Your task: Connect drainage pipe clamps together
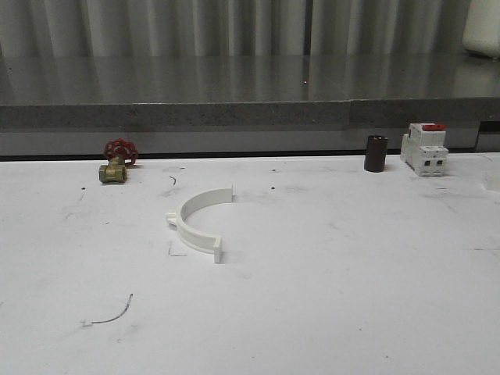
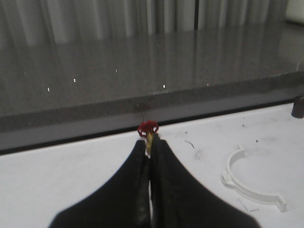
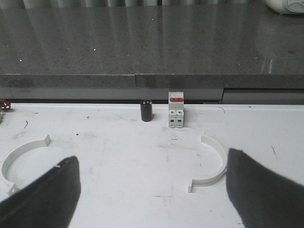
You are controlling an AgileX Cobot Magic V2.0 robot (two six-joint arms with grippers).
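Note:
One white drainage pipe clamp half (image 1: 197,223) lies flat on the white table, left of centre, its open side facing right. In the left wrist view the same half (image 2: 248,183) lies off to one side of my left gripper (image 2: 149,143), which is shut with nothing between its fingers. The right wrist view has two clamp halves on the table: one (image 3: 19,160) by one finger and the other (image 3: 214,166) close to the opposite finger. My right gripper (image 3: 152,156) hangs open above the bare table between them, touching neither.
A brass valve with a red handwheel (image 1: 117,162) sits at the back left, straight beyond the left fingertips. A black cylinder (image 1: 376,153) and a white breaker block with a red top (image 1: 425,148) stand at the back right. A grey stone ledge (image 1: 250,116) runs behind the table.

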